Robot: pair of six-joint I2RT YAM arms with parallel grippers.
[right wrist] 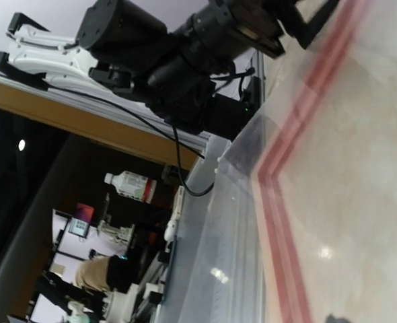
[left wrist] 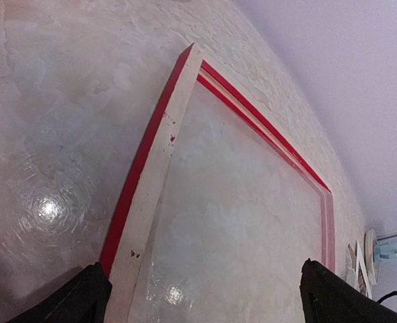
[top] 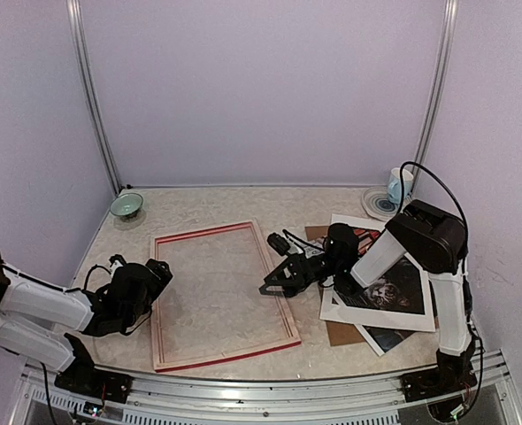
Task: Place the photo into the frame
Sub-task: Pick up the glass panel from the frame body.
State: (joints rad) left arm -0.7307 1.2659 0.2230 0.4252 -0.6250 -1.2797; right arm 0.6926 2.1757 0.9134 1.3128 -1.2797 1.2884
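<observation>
Top external view: the frame (top: 230,355) is seen lying flat on the tabletop (top: 199,205), a bit left of the middle, with its red edges all around and just a clear sheet over it. The photo (top: 395,292) is seen well to the right of the frame. It is tucked under a white card mat (top: 349,312), and the cat is seen through the window of the mat. One corner of the photo pokes out at the near side. A brown board (top: 342,333) is seen under both.

The left claw (top: 159,268) is held low beside the left rail of the frame. In the left wrist view its two fingertips (left wrist: 84,296) are spread wide apart, and nothing is held between them.

The right claw (top: 274,276) is held over the right rail of the frame. Its jaws are seen parted, and nothing is pinched in them. Whether the rail is touched cannot be told.
</observation>
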